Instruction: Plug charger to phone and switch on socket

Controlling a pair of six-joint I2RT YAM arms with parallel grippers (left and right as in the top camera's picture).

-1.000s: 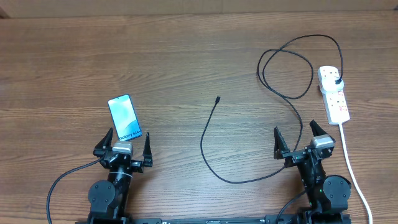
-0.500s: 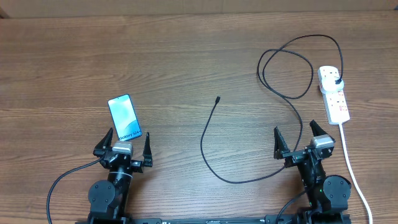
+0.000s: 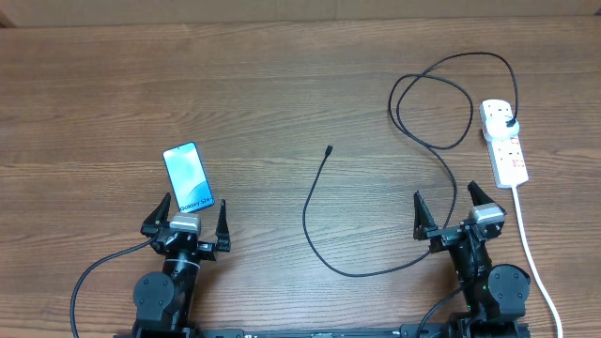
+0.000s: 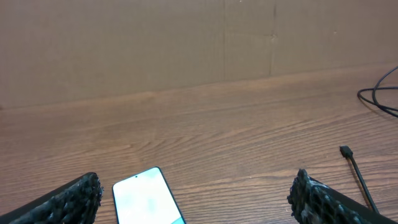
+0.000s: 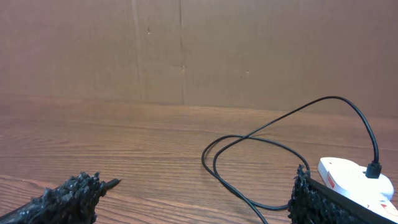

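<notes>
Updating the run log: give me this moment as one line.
stage: not started | left gripper: open, empty, near phone | right gripper: open, empty | charger: plugged into socket, tip free

left wrist: slim rectangular phone (image 4: 148, 198) cut by bottom edge, screen washed out, text unreadable | right wrist: white elongated power strip (image 5: 354, 177) runs out at lower right corner | overhead: strip's switch positions too small to tell; thick white cord (image 3: 533, 258) leaves bottom edge

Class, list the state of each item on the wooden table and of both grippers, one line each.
Slim blue-screened smartphone: lit, face up, unplugged.
Thin black charger cable: plug in strip, tip free.
White power strip: switch state unclear.
Left gripper: open, empty.
Right gripper: open, empty.
</notes>
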